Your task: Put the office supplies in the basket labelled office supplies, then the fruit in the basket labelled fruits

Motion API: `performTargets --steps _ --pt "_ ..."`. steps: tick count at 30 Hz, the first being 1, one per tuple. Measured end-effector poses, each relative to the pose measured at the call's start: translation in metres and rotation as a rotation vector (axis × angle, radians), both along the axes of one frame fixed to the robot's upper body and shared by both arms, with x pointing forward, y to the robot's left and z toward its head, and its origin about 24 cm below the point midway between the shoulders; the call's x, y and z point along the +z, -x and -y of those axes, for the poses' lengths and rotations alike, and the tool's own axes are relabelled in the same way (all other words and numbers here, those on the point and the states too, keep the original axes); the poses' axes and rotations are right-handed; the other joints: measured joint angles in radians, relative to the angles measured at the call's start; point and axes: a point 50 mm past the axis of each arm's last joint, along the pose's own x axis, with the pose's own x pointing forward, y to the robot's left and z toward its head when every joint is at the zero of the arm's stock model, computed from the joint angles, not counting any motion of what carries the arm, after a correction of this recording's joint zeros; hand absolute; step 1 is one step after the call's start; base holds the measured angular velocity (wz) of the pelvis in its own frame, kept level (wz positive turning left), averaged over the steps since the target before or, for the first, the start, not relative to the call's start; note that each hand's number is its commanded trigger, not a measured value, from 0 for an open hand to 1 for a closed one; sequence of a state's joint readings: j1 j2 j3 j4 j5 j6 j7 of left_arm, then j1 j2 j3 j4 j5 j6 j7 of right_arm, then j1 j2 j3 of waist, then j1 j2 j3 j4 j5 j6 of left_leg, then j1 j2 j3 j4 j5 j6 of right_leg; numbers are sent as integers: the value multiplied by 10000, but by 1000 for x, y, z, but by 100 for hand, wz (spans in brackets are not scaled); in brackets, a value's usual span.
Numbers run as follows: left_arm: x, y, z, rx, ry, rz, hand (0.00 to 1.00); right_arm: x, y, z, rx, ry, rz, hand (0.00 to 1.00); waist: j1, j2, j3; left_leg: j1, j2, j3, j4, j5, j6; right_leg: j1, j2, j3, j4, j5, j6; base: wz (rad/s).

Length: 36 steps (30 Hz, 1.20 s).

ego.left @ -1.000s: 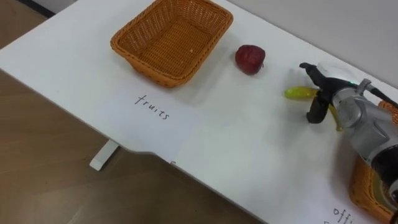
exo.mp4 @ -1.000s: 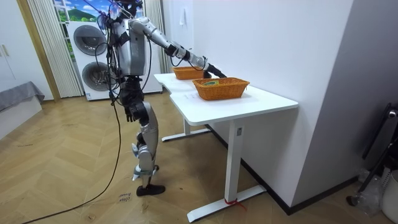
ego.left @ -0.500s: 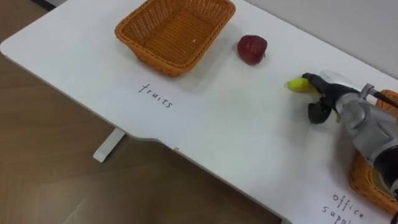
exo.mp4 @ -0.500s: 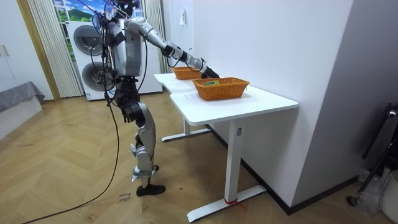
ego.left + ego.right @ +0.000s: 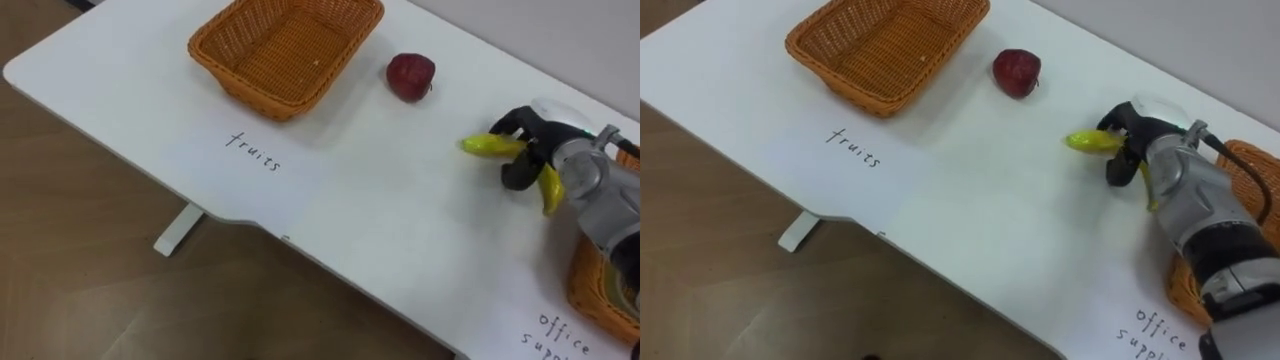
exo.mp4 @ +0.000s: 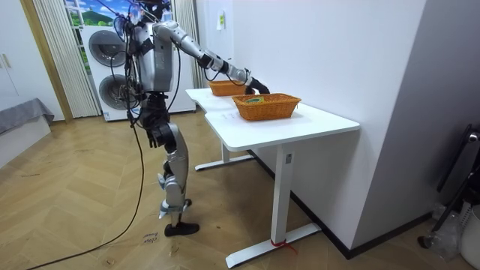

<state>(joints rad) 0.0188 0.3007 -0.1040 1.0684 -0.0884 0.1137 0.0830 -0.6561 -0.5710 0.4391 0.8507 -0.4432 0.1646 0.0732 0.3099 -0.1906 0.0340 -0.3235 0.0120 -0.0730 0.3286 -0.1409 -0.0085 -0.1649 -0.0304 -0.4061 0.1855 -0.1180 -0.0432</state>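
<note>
My right hand (image 5: 533, 152) (image 5: 1143, 140) is over the white table (image 5: 380, 210), right of its middle, with its fingers still open round a yellow banana (image 5: 489, 145) (image 5: 1089, 142). The banana's tip sticks out to the left of the hand and its other end (image 5: 550, 190) shows below the hand. A dark red apple (image 5: 410, 77) (image 5: 1016, 72) lies alone to the far left of the hand. Further left stands the wicker fruit basket (image 5: 215, 65) (image 5: 810, 50), with nothing in it and "fruits" written in front of it. In the room view I stand at the table's end, right arm (image 6: 217, 66) stretched over it.
A second wicker basket (image 5: 585, 290) (image 5: 1252, 165) stands at the right edge by my right forearm, with handwriting on the table in front of it. The table's near edge (image 5: 290, 240) runs diagonally above wood floor. A wall lies behind the table.
My right hand has started to close round the banana, which lay on the table under it before. The whole eye view has shifted a little.
</note>
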Motion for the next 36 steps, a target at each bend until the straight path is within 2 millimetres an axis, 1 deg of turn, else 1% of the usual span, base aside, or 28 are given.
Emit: performTargets --steps 2,4,10,14,18,25,26,27,29,33,35,36 --pt "0 -1 0 -43 25 92 0 3 -1 1 -104 56 252 100 6 43 33 7 -19 -17 -34 -2 3 0 -20 -29 -4 -11 16 0" --pt "0 0 0 -32 3 73 0 5 -2 1 -125 65 339 100 6 63 48 28 -34 -17 -82 -3 7 -4 -28 -30 -14 -16 25 0" --pt "1 -1 -1 -44 -12 128 0 10 -4 3 -117 124 487 100 -4 41 51 31 -38 -17 -174 -1 7 -46 -28 -26 -23 -17 25 0" --pt "0 0 -1 -64 -22 150 0 8 -4 2 -42 48 296 100 -17 -18 55 23 -38 2 -212 -3 10 -92 -32 -27 -20 -16 24 -2" --pt "1 -2 -1 -80 -17 217 0 8 -3 2 -64 69 237 100 -13 -33 71 29 -36 -13 -205 -5 10 -83 -30 -31 0 -14 22 0" --pt "1 -3 0 -93 46 236 0 6 -1 4 -295 -519 326 100 -42 -45 66 22 -30 -86 -209 -14 1 -57 -14 -5 26 -13 20 2" --pt "1 -3 0 -79 44 236 0 7 -1 5 -398 -703 400 100 -45 -61 55 21 -28 -82 -209 -14 1 -57 -14 1 25 -12 20 0" --pt "1 -3 0 -89 38 235 0 7 -1 5 -432 -763 416 100 -45 -101 25 26 -26 -72 -207 -14 2 -55 -13 5 25 -12 20 0" --pt "1 -2 -1 -77 25 221 0 7 -1 5 -464 -950 422 100 -70 -72 46 143 -25 -59 -204 -38 4 52 -11 22 11 -12 21 0" --pt "0 0 -1 4 17 181 0 11 -2 -5 61 -1058 493 100 -171 -67 47 236 -25 -31 -257 -64 -1 92 -7 122 -1 -13 23 -7" --pt "0 3 -2 125 51 149 0 16 -4 -15 581 -1187 548 100 -190 -74 39 352 6 171 -355 -61 4 72 -16 322 0 -13 23 -23" --pt "-1 5 -2 198 68 149 0 18 -4 -19 775 -1235 609 100 -235 -65 34 384 6 180 -385 -59 6 86 -25 335 1 -13 24 -15"
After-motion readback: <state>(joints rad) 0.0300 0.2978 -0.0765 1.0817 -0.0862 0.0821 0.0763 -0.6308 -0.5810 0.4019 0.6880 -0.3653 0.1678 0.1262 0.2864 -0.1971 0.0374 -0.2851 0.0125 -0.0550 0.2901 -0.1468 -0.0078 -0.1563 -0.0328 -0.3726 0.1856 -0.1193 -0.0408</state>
